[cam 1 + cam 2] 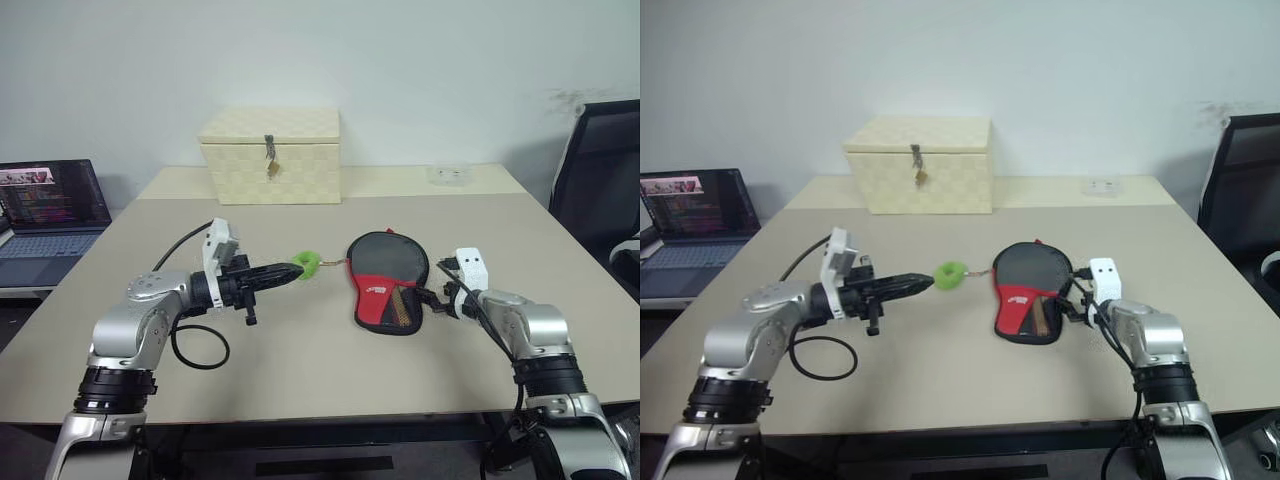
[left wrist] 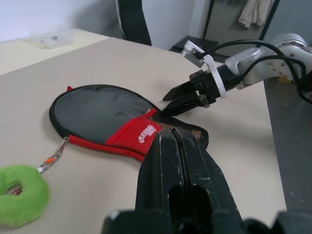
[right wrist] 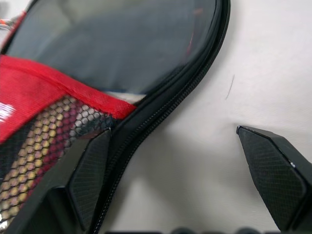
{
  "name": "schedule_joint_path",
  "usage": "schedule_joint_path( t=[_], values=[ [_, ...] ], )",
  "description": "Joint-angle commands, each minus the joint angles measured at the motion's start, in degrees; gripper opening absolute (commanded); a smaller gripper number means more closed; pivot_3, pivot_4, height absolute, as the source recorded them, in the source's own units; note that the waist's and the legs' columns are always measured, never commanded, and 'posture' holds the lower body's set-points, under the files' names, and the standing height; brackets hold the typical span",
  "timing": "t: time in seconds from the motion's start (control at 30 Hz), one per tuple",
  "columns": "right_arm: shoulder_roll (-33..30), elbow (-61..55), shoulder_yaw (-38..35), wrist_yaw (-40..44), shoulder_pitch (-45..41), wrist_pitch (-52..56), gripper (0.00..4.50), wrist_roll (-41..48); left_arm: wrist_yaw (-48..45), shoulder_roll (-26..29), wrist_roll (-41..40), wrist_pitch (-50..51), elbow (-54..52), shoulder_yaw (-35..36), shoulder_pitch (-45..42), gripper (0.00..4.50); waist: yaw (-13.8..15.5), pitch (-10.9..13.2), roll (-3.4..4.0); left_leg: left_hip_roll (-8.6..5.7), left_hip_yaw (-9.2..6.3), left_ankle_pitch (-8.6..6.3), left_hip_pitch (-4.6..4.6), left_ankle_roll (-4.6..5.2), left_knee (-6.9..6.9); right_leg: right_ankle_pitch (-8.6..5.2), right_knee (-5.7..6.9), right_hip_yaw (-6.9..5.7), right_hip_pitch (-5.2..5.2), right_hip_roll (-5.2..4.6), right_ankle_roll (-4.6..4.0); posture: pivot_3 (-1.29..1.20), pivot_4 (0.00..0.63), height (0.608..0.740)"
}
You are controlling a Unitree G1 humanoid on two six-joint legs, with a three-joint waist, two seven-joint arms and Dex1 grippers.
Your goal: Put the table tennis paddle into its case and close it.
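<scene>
The case, black with a red mesh panel and white logo, lies flat mid-table. Something brownish shows through its mesh, likely the table tennis paddle's handle; the rest of the paddle is hidden inside. A short chain links the zip at the round end to the fluffy green zip tag, which rests on the table. My left gripper is shut and empty, its tip just beside the tag. My right gripper stands wide open at the case's narrow end, one finger over the zip edge, the other over bare table.
A cream checkered box with a metal latch stands at the back of the table. A small clear plastic piece lies far right. A laptop sits on a lower surface left, a black chair right.
</scene>
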Motion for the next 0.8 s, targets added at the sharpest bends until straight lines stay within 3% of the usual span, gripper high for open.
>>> schedule_joint_path(
  t=[0.03, 0.3, 0.8],
  values=[
    [1.1, 0.9, 2.1, 0.4, -0.5, -2.0, 4.5, -1.2, -0.7, 1.5, -0.6, -0.6, -1.6, 1.2, -0.1, 0.02, -0.1, 0.0, 0.0, 0.0, 0.0, 0.0, 0.0, 0.0, 0.0, 0.0, 0.0, 0.0, 0.0, 0.0, 0.0, 0.0, 0.15, 0.74],
    [2.9, 3.9, 5.6, 3.0, -1.7, -3.7, 4.5, -2.8, 0.4, 2.2, -0.8, -1.1, -2.1, 2.2, 0.7, 0.02, -0.7, 0.0, -0.02, -0.01, 0.18, 0.0, 0.27, 0.0, -0.01, 0.0, 0.15, 0.03, 0.04, 0.06, 0.0, 0.0, 0.15, 0.74],
    [4.0, 6.2, 1.5, 3.5, -4.9, -3.1, 4.5, -2.3, 0.3, 2.9, -0.2, -2.1, -1.2, 2.6, 0.6, 0.02, -1.4, 0.0, -0.04, 0.01, 0.29, 0.0, 0.4, 0.0, -0.01, -0.01, 0.32, 0.11, 0.06, 0.11, 0.0, 0.0, 0.15, 0.74]
  ],
)
